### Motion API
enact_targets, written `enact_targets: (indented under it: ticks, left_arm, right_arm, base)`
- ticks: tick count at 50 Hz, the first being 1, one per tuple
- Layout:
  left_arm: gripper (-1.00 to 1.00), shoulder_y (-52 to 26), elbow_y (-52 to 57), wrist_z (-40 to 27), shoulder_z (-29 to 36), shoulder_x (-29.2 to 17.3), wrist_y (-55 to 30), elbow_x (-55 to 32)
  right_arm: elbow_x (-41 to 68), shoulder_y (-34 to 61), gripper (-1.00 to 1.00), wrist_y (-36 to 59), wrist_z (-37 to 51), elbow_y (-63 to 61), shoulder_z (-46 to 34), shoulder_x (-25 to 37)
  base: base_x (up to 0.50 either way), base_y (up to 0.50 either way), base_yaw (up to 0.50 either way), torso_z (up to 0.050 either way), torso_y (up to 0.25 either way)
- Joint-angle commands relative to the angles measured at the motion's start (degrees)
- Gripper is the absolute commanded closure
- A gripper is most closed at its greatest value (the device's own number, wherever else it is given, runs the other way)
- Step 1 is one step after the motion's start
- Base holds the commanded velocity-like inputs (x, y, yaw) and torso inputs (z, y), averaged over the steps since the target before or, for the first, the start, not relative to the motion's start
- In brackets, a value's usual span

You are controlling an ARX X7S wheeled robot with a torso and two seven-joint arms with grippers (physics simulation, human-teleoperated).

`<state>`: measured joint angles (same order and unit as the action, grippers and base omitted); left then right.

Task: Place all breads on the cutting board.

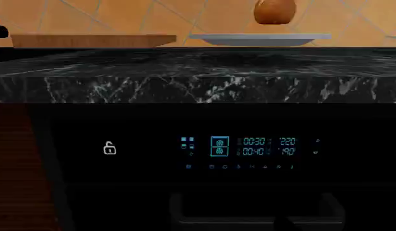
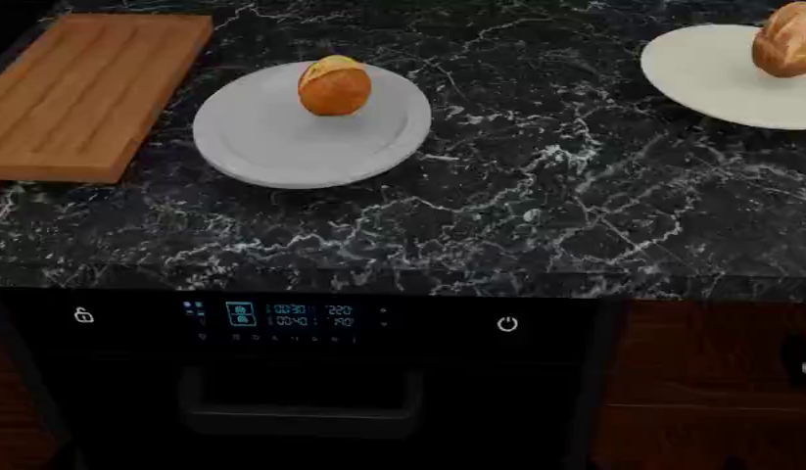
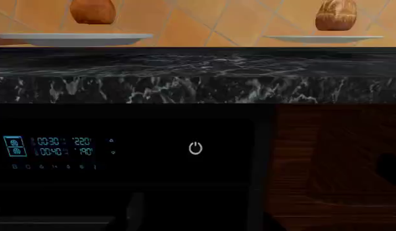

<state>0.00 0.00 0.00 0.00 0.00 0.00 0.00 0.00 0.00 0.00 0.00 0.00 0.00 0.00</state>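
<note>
A round golden roll with a yellowish split top (image 2: pixel 335 85) sits on a round white plate (image 2: pixel 278 142) at the middle left of the black marble counter. It also shows in the left wrist view (image 1: pixel 274 11) and the right wrist view (image 3: pixel 92 11). An oval roll with pale streaks (image 2: pixel 790 41) lies on a second white plate (image 2: pixel 710 73) at the far right; it also shows in the right wrist view (image 3: pixel 336 14). The grooved brown wooden cutting board (image 2: pixel 82 88) lies at the far left with nothing on it, seen edge-on in the left wrist view (image 1: pixel 88 40). Dark gripper fingertips just show at the bottom edge of the wrist views.
Both wrist cameras sit slightly above the counter top, facing the dark oven front. The oven has a lit blue display (image 2: pixel 285 318), a power symbol (image 2: pixel 507 324) and a handle (image 2: pixel 298 397). A wooden cabinet (image 2: pixel 710 392) stands to the oven's right. Orange tiles back the counter.
</note>
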Motion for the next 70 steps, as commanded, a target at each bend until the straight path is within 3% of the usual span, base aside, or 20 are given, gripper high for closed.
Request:
enact_targets:
  ticks: [1, 13, 14, 15, 21, 23, 27, 30, 33, 34, 36, 43, 47, 51, 52, 55, 61, 70]
  left_arm:
    - [-1.00, 0.00, 0.00, -0.64, 0.64, -0.57, 0.00, -0.56]
    - [-1.00, 0.01, 0.07, -3.12, 3.33, -2.59, 0.16, -1.91]
    - [-1.00, -1.73, -1.05, -3.35, 2.67, -1.32, -0.54, 1.02]
    - [-1.00, -0.34, 0.27, -2.77, 2.35, -1.79, -1.41, -0.41]
    - [-1.00, 0.80, 1.89, -3.20, 3.05, -2.84, -1.01, -1.81]
    - [-1.00, 1.53, 5.88, -3.62, 2.00, -3.05, -4.52, -3.76]
    - [-1.00, 4.48, 24.07, -3.64, 2.08, -5.43, -19.28, -5.26]
    - [-1.00, 4.12, 36.76, -2.70, 2.18, -7.90, -30.45, -7.05]
    - [-1.00, 3.65, 39.08, -2.94, 1.95, -8.35, -33.05, -7.61]
    - [-1.00, 0.27, 44.79, -1.77, -0.82, -9.30, -41.65, -12.18]
    - [-1.00, -2.64, 50.21, -2.02, -2.68, -10.15, -49.65, -14.87]
    - [-1.00, -13.75, 59.89, -3.42, -7.32, -12.47, -68.04, -22.02]
    - [-1.00, -22.40, 59.94, -20.39, -13.04, -20.50, -74.16, -48.24]
    - [-1.00, -36.91, 57.52, -32.71, -24.63, -19.81, -89.24, -72.69]
    - [-1.00, -39.33, 55.21, -37.63, -24.65, -21.09, -89.63, -78.70]
    - [-1.00, -43.34, 50.70, -47.07, -22.68, -24.16, -88.48, -89.04]
    - [-1.00, -46.47, 46.96, -52.51, -20.48, -27.42, -85.80, -94.92]
    - [-1.00, -45.40, 47.41, -50.79, -19.89, -28.03, -84.66, -92.55]
  right_arm:
    - [0.54, 0.00, -1.00, 0.00, 0.72, 0.00, -0.72, 0.54]
    - [1.86, -0.72, -1.00, -0.28, 3.08, -2.40, -3.56, 2.73]
    - [-4.86, 1.09, -1.00, -1.01, 4.44, 2.87, -3.40, 1.18]
    - [1.91, -0.05, -1.00, 0.20, 1.60, -0.26, -1.46, 1.28]
    - [2.49, -0.74, -1.00, 0.95, 2.65, -1.58, -3.18, 2.28]
    - [3.57, -1.16, -1.00, 2.87, 2.66, -3.61, -3.24, 2.57]
    - [5.34, -1.37, -1.00, 15.28, 3.58, -15.67, -3.01, 4.23]
    - [5.60, 0.68, -1.00, 30.18, 3.48, -28.71, -4.48, 7.08]
    - [6.21, 1.45, -1.00, 33.59, 3.27, -31.17, -4.74, 7.70]
    - [8.75, 7.02, -1.00, 42.19, 2.11, -39.76, -4.24, 10.37]
    - [11.59, 10.16, -1.00, 57.63, 1.33, -47.76, -2.07, 10.46]
    - [17.34, 24.41, -1.00, 81.28, -0.37, -59.13, 2.54, 11.39]
    - [33.54, 33.32, -1.00, 89.85, 9.06, -59.96, 7.14, 15.18]
    - [67.91, 43.01, -1.00, 89.78, 40.83, -51.45, 15.13, 23.28]
    - [76.51, 45.17, -1.00, 89.30, 49.12, -49.71, 14.47, 24.92]
    - [98.55, 48.94, -1.00, 85.52, 59.35, -46.49, 11.93, 28.88]
    - [104.55, 52.55, -1.00, 81.79, 64.74, -44.51, 9.60, 32.49]
    - [106.94, 58.28, -1.00, 81.27, 70.08, -43.63, 1.81, 33.84]
  base:
    - [0.00, 0.00, 0.00, 0.000, 0.000]
    - [0.00, 0.00, 0.00, 0.000, 0.000]
    - [0.00, 0.00, 0.00, 0.000, 0.000]
    - [0.00, 0.00, 0.00, 0.000, 0.000]
    - [0.00, 0.00, 0.00, 0.000, 0.000]
    - [0.00, 0.00, 0.00, 0.000, 0.000]
    - [0.00, 0.00, 0.00, 0.000, 0.000]
    - [0.00, 0.00, 0.00, 0.000, 0.000]
    - [0.00, 0.00, 0.00, 0.000, 0.000]
    - [0.00, 0.00, 0.00, 0.000, 0.000]
    - [0.00, 0.00, 0.00, 0.000, 0.000]
    - [0.00, 0.00, 0.00, 0.000, 0.000]
    - [0.00, 0.00, 0.00, 0.000, 0.000]
    - [0.00, 0.00, 0.00, 0.000, 0.000]
    - [0.00, 0.00, 0.00, 0.000, 0.000]
    - [0.00, 0.00, 0.00, 0.000, 0.000]
    - [0.00, 0.00, 0.00, 0.000, 0.000]
    - [0.35, -0.01, 0.00, 0.000, 0.000]
